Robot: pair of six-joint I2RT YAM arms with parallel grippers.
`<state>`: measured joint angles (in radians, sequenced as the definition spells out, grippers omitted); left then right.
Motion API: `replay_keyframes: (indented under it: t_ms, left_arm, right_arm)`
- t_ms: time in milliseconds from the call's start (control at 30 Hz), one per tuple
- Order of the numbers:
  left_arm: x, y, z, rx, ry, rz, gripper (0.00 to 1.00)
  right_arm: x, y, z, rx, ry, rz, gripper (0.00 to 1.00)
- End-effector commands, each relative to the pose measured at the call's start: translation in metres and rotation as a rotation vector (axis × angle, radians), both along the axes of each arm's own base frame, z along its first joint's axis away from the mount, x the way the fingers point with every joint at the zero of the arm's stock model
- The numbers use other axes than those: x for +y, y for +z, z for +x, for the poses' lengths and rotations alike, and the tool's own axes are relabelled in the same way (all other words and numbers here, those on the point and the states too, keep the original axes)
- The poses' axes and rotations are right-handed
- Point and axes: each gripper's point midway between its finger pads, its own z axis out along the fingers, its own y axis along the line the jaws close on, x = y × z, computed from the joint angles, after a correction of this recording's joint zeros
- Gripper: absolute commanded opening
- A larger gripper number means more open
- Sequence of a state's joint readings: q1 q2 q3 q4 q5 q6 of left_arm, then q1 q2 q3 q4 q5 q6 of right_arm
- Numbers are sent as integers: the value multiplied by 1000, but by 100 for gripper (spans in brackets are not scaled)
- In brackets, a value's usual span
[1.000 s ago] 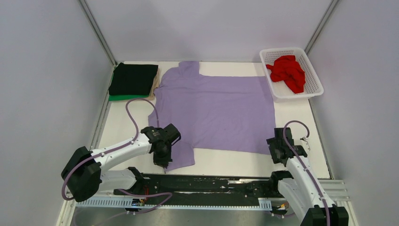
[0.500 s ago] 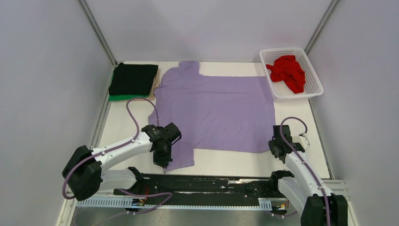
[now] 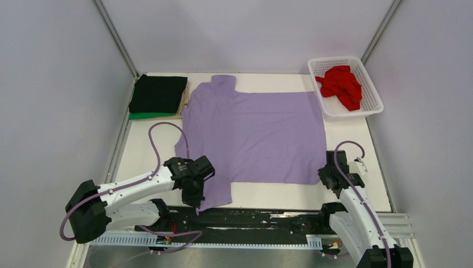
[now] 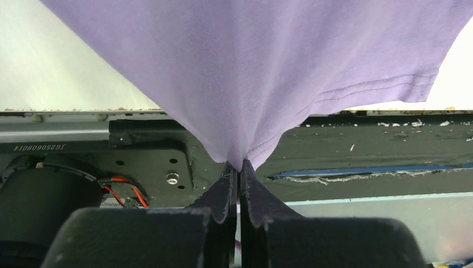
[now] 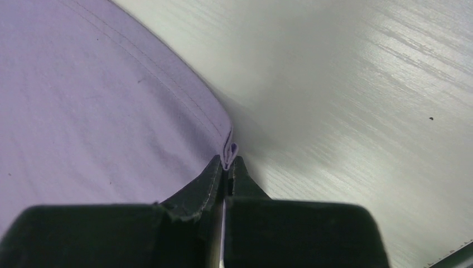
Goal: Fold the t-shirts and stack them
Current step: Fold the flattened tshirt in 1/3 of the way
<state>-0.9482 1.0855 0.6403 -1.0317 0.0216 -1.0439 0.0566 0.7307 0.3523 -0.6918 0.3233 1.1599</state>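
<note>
Drawn nearer to the arm bases than half a second earlier, the left gripper (image 4: 239, 167) is seen clenched on a pinch of the lavender t-shirt (image 3: 256, 134). The near-left sleeve is now pulled out as far as the black rail (image 3: 262, 220) at the front of the worktop (image 3: 142, 159). Cloth is stretched in a taut cone from the closed jaws, a hold judged to be meant for tensioning and flattening the garment before a fold.

At the shirt's near-right hem corner, the right gripper (image 5: 227, 162) is clamped on the doubled edge and is barely shifted from its earlier spot. The two grips together are read as an effort to square the near edge. The whole shirt is dragged a little nearer than before, its far sleeve drawn back slightly from the rear wall, and it is spread flat across the middle of the worktop.

Farther back on the left, the black t-shirt (image 3: 159, 92) is stacked folded on the green t-shirt (image 3: 146, 116), of which only a strip is shown. At the far right, the red t-shirt (image 3: 341, 84) is left crumpled inside the white basket (image 3: 340, 115), not yet folded.
</note>
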Motion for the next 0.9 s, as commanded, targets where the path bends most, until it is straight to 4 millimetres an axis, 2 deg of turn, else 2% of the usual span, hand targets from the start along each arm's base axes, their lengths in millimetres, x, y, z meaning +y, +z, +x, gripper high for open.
replay_keyframes:
  t_ms: [0,100,167,367,500,600,633,867]
  left_arm:
    - [-18,9,15,-62,-2,-62,0]
    - [-34,14,30,-104,-67,-95,0]
    - [-41,17,47,-154,-94,-95,0]
    - [-71,34,91,-221,-117,-237,0]
    - [-65,51,132,-309,-80,-222,0]
    - [-62,62,168,-373,-18,-246,0]
    - [-60,71,185,-408,14,-259,0]
    - [-41,103,254,-526,94,-236,0]
  right_arm:
    - [3,16,9,-29,42,-1,0]
    - [5,20,14,-30,83,-11,1]
    - [7,22,17,-32,104,-10,2]
    - [15,32,32,-66,146,10,2]
    - [20,47,49,-116,176,20,2]
    - [19,57,62,-129,176,7,2]
    - [20,60,67,-133,187,1,2]
    - [18,68,97,-78,261,-57,2]
